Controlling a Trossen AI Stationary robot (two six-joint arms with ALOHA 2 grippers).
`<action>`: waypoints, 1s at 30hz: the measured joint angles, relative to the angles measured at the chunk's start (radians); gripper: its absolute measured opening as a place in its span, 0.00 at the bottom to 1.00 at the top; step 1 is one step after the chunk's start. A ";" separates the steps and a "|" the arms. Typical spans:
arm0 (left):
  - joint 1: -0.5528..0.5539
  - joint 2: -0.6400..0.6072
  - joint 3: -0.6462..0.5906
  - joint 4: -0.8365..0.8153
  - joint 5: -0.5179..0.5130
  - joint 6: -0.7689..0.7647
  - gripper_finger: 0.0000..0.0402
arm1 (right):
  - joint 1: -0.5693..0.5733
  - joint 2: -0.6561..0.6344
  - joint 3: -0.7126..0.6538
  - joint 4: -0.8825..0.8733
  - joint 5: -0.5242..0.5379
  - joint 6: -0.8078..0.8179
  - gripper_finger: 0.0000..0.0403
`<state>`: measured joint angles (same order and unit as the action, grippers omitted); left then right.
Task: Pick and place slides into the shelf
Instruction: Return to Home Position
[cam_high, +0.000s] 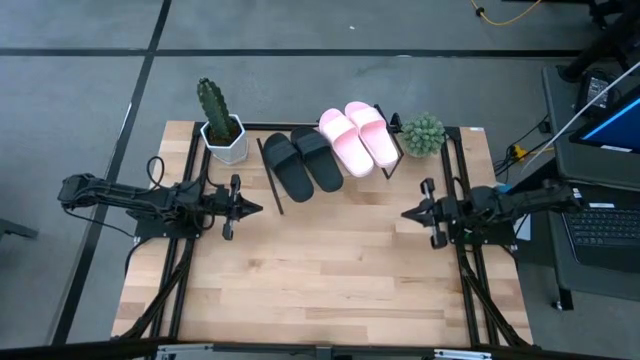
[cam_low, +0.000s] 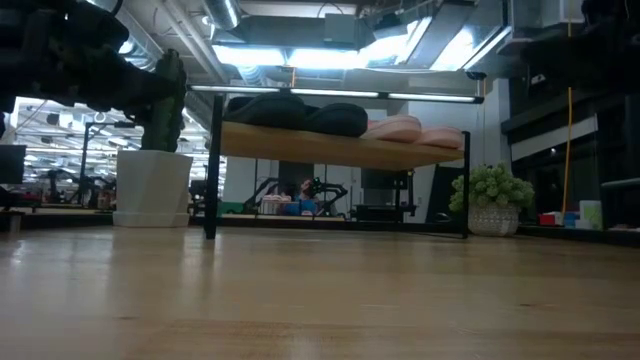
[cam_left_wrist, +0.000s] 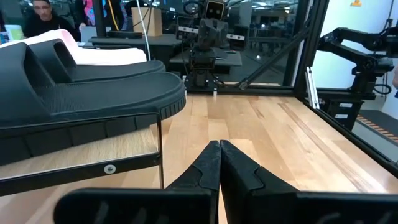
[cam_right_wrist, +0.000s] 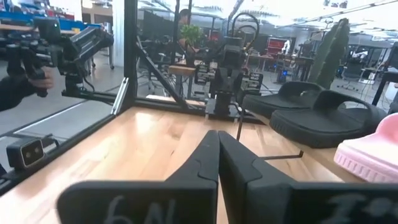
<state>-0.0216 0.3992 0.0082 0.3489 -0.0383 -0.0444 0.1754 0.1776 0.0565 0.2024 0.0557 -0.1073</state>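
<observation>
Two matte black slides (cam_high: 302, 161) and two pale pink slides (cam_high: 358, 137) lie side by side, soles down, on the slanted light-wood shelf (cam_low: 340, 148) near the table's far edge. The low view shows the black pair (cam_low: 300, 113) and the pink pair (cam_low: 415, 130) on the board. My left gripper (cam_high: 256, 208) hovers over the table's left side, shut and empty, beside the shelf's left end. My right gripper (cam_high: 407, 212) hovers at the right side, shut and empty. The left wrist view shows the black slides (cam_left_wrist: 81, 87) on the board; the right wrist view shows black slides (cam_right_wrist: 323, 115) and a pink slide (cam_right_wrist: 373, 155).
A cactus in a white pot (cam_high: 221, 125) stands left of the shelf, a round green plant in a pot (cam_high: 423, 135) right of it. Bare wooden tabletop (cam_high: 330, 270) stretches between the arms and toward the near edge. A laptop (cam_high: 610, 215) sits off the right side.
</observation>
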 joint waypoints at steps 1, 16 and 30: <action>0.000 0.000 0.000 0.000 0.000 0.000 0.00 | 0.000 0.000 -0.011 0.013 0.000 -0.003 0.01; 0.000 0.000 0.000 0.000 0.000 0.000 0.00 | 0.000 0.001 -0.050 0.045 0.001 -0.001 0.03; 0.000 0.000 0.000 0.000 -0.001 0.000 0.00 | 0.000 0.001 -0.050 0.041 0.002 -0.003 0.06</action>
<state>-0.0216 0.3992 0.0082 0.3489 -0.0391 -0.0448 0.1753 0.1787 0.0067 0.2432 0.0578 -0.1101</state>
